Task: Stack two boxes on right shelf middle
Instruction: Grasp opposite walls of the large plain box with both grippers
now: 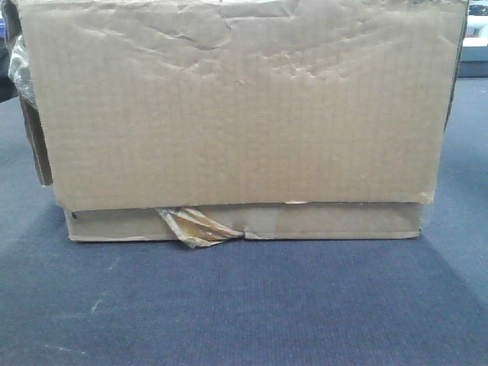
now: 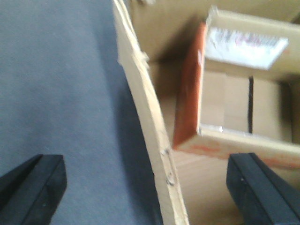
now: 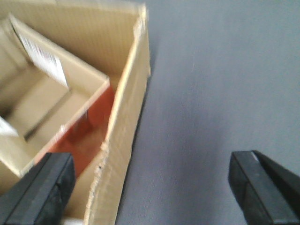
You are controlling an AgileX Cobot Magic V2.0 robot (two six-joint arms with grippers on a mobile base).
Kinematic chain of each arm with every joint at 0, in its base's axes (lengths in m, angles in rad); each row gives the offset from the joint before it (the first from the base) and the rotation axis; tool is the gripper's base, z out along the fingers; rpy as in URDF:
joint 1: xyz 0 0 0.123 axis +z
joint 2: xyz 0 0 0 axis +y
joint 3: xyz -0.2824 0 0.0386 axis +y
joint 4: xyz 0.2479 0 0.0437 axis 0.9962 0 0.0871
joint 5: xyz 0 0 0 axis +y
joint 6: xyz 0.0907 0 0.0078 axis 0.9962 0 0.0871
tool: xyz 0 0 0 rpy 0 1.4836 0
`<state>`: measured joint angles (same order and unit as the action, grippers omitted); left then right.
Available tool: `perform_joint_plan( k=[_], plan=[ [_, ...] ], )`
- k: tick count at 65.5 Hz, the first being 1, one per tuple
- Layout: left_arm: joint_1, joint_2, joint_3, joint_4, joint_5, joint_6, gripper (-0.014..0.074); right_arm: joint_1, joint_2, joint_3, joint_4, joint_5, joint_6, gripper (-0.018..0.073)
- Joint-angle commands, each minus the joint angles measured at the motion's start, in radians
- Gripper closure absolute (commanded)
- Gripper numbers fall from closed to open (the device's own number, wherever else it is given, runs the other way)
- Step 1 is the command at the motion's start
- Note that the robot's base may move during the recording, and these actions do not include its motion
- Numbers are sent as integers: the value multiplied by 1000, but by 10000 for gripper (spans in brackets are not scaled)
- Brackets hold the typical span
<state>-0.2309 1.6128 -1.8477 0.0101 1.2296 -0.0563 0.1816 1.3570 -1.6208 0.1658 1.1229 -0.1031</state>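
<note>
The large brown box (image 1: 236,107) has a wrinkled front flap hanging down above its lower front (image 1: 320,222) with torn yellowish tape (image 1: 191,227); it rests on a blue-grey carpeted surface (image 1: 244,305). My left gripper (image 2: 147,187) is open, with its fingers on either side of the large box's left wall (image 2: 145,122). My right gripper (image 3: 152,187) is open and straddles the box's right wall (image 3: 126,117). The large box is open on top. The steel shelf is out of view.
A smaller cardboard box with red print (image 2: 187,103) lies inside the large box; it also shows in the right wrist view (image 3: 70,93). Blue-grey carpet (image 3: 215,84) lies on both sides. Dark shapes flank the box in the front view.
</note>
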Motion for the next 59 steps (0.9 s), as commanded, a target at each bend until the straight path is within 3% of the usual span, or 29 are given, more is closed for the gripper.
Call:
perform_joint_plan(
  k=[1,13,52,59],
  plan=[
    [2,10,35,-16,-9,2,-2,2,58,-35,24,48,-9,-1],
    [2,35,104,-27,-9,2,-2,2,169,-42,103,65,-54,-1],
    [2,102,162,-40,-9,2,-2,49,369,-42,109,58,-89,0],
    [2,102,162,-40,-9,2,4,49,383,-42,109,53,-89,48]
  ],
)
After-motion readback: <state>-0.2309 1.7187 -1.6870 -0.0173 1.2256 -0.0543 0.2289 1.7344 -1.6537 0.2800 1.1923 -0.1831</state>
